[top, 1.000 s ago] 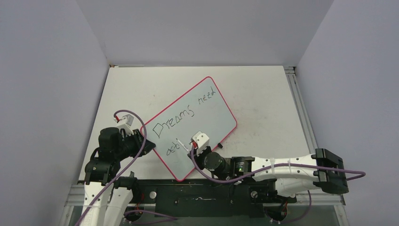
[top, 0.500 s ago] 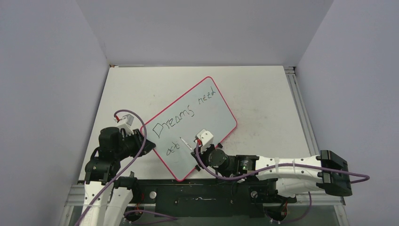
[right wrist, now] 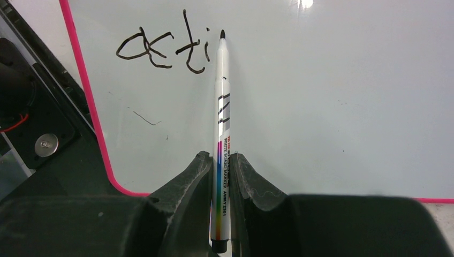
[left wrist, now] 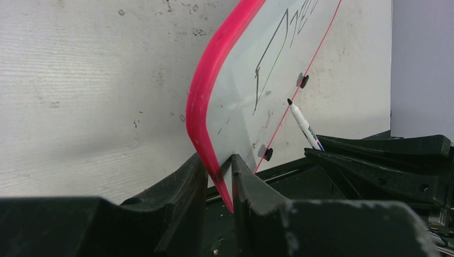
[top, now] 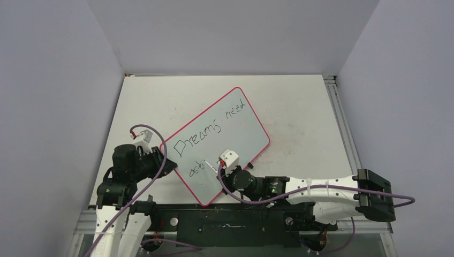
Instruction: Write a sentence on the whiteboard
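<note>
The left end effector [top: 165, 163] is at the near left part of the scuffed white table [top: 305, 118]. Its black jaws are drawn narrow and pinch the pink-red rim on the short left edge of the whiteboard [top: 238, 136], a large flat white rectangle with rounded corners. In the left wrist view the rim runs straight down into the gap between that end effector's [left wrist: 220, 174] fingers, and the whiteboard [left wrist: 241, 59] rises away from them, tilted off the table [left wrist: 91, 80]. Two small black feet [left wrist: 304, 81] show along the whiteboard's far rim in this view.

The whiteboard lies slantwise across the middle of the table. One corner is close to the near edge by the black base rail, and the opposite corner points toward the far right. On it is the sentence [top: 209, 131], thin black handwritten marker words in two slanted rows. The upper row reads "Dreams need". The lower row, near the left short edge, reads "acti" so far [right wrist: 160, 51].

Just right of those letters is the right end effector [top: 220, 169], over the near part of the whiteboard. It is closed tightly on a slim white marker [right wrist: 222, 107] with black stripes and a rainbow band. The barrel is gripped low between the two black fingers [right wrist: 193, 176], and the black tip points at the whiteboard [right wrist: 332, 96] just beside the dot of the "i". Whether the tip touches the surface cannot be told. From the left wrist the marker [left wrist: 302, 123] shows slanting up over the whiteboard's far rim.
</note>
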Robot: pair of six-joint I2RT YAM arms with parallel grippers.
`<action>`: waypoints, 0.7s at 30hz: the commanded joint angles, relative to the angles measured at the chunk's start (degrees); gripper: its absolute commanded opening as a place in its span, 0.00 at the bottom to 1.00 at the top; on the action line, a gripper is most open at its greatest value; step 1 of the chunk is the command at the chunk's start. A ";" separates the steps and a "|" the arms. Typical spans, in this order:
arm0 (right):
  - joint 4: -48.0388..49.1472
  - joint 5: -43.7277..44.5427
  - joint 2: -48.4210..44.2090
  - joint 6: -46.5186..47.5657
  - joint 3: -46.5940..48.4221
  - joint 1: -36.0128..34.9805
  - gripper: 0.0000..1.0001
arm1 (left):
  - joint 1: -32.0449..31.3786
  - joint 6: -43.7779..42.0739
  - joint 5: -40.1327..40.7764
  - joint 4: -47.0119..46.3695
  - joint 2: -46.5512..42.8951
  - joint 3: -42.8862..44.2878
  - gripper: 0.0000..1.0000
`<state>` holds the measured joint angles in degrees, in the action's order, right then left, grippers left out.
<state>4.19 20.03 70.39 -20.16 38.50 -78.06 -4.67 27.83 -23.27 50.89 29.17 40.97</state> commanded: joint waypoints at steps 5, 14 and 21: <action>2.21 -0.52 0.85 -0.51 0.70 1.38 0.05 | 0.45 -0.78 -0.46 -0.87 0.44 0.07 0.21; 2.14 -1.53 1.78 -0.75 0.61 1.95 0.05 | 0.51 -0.77 -0.55 -0.88 0.62 0.01 0.21; 2.23 -2.43 2.51 -0.62 0.62 1.95 0.05 | 0.53 -0.84 -0.69 -0.88 0.69 -0.01 0.21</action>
<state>4.25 18.52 72.40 -20.36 38.50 -76.47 -4.64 27.81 -23.46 50.89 29.50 40.95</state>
